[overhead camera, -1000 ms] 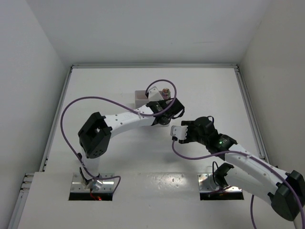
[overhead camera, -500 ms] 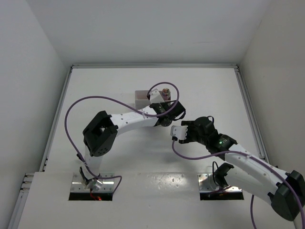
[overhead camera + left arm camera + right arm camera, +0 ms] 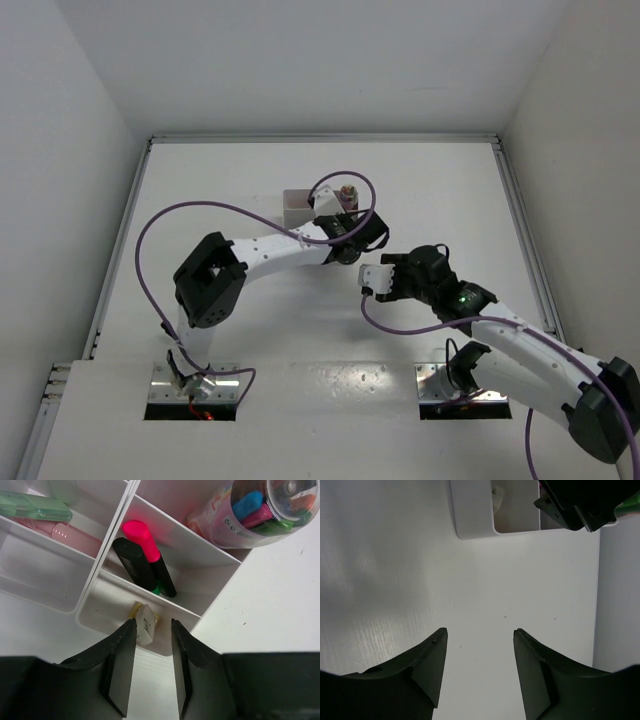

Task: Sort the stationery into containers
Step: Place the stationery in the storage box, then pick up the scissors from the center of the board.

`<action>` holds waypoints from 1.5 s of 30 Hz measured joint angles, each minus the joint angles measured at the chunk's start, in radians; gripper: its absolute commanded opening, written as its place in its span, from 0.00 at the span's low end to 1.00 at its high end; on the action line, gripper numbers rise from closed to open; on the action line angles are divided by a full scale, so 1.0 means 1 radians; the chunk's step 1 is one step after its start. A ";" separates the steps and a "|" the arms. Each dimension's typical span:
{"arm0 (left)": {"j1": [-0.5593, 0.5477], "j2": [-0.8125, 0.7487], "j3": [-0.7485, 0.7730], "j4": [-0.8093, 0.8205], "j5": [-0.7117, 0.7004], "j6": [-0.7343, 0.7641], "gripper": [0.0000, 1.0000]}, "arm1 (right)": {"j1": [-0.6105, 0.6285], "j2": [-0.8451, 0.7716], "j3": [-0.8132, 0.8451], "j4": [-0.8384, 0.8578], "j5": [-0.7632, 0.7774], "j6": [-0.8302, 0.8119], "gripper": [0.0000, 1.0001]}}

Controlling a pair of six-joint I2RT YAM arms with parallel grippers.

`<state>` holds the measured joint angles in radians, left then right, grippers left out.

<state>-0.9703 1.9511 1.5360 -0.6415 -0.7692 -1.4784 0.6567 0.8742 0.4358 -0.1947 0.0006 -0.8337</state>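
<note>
The white organiser (image 3: 95,612) fills the left wrist view. One compartment holds a pink highlighter (image 3: 142,537) and a green highlighter (image 3: 132,560) with a black cap. Another holds pastel green (image 3: 35,507) and pink pens (image 3: 67,534). The nearest compartment holds a grey eraser (image 3: 145,624) lying on a beige one (image 3: 135,611). My left gripper (image 3: 153,625) hovers open just over that compartment, the grey eraser lying beyond its left fingertip. In the top view the organiser (image 3: 295,205) sits mid-table under the left gripper (image 3: 340,222). My right gripper (image 3: 480,632) is open and empty above bare table.
A clear cup (image 3: 260,510) of coloured items stands in the organiser's far right compartment, also in the top view (image 3: 347,190). The right wrist view shows the organiser's corner (image 3: 475,515) and the left gripper's black body (image 3: 585,500) ahead. White walls enclose the table.
The left arm's elbow has shifted right and forward while its gripper stayed at the organiser. The right arm has not moved.
</note>
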 measured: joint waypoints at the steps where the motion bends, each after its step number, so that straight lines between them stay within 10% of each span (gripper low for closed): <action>1: 0.002 0.000 0.000 0.000 0.000 0.000 0.39 | 0.000 0.000 0.000 0.000 0.000 0.000 0.56; 5: 0.007 -0.007 0.000 0.000 -0.002 0.010 0.29 | 0.000 0.000 0.000 0.000 0.000 0.001 0.63; 9: -0.004 -0.085 -0.028 0.002 -0.024 0.062 0.12 | 0.000 -0.023 0.000 -0.019 -0.013 -0.006 0.00; 12: -0.013 -0.229 -0.085 0.011 -0.059 0.165 0.11 | 0.000 -0.045 0.000 -0.043 -0.042 0.010 0.00; 15: -0.018 -0.423 -0.172 0.040 -0.078 0.341 0.54 | -0.001 -0.053 0.000 -0.060 -0.071 0.026 0.81; 18: -0.002 -0.655 -0.321 0.095 -0.040 0.541 0.87 | -0.001 -0.040 0.014 -0.089 -0.115 0.022 0.94; 20: 0.039 -0.772 -0.407 0.087 0.004 0.607 0.88 | -0.001 -0.020 0.033 -0.110 -0.152 0.020 0.67; 22: 0.126 -0.846 -0.475 0.039 0.044 0.628 0.87 | -0.001 0.035 0.084 -0.140 -0.196 0.019 0.00; 25: 0.244 -0.881 -0.543 -0.020 0.101 0.632 0.52 | -0.001 0.122 0.170 -0.182 -0.250 0.024 0.00; 27: 0.309 -0.882 -0.574 -0.055 0.136 0.631 0.26 | -0.001 0.178 0.233 -0.211 -0.288 0.031 0.36; 29: 0.364 -0.882 -0.594 -0.077 0.161 0.621 0.21 | -0.001 0.217 0.281 -0.234 -0.322 0.050 0.68; 32: 0.460 -0.884 -0.617 -0.067 0.226 0.624 0.21 | 0.000 0.230 0.313 -0.251 -0.362 0.059 0.69; 37: 0.607 -0.823 -0.684 0.038 0.394 0.675 0.49 | 0.000 0.213 0.306 -0.259 -0.389 0.079 0.69; 45: 0.698 -0.552 -0.726 0.109 0.592 0.789 0.53 | 0.000 0.171 0.264 -0.255 -0.389 0.084 0.69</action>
<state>-0.2722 1.3994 0.8097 -0.5327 -0.1768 -0.6895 0.6567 1.0447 0.6994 -0.4496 -0.3889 -0.7502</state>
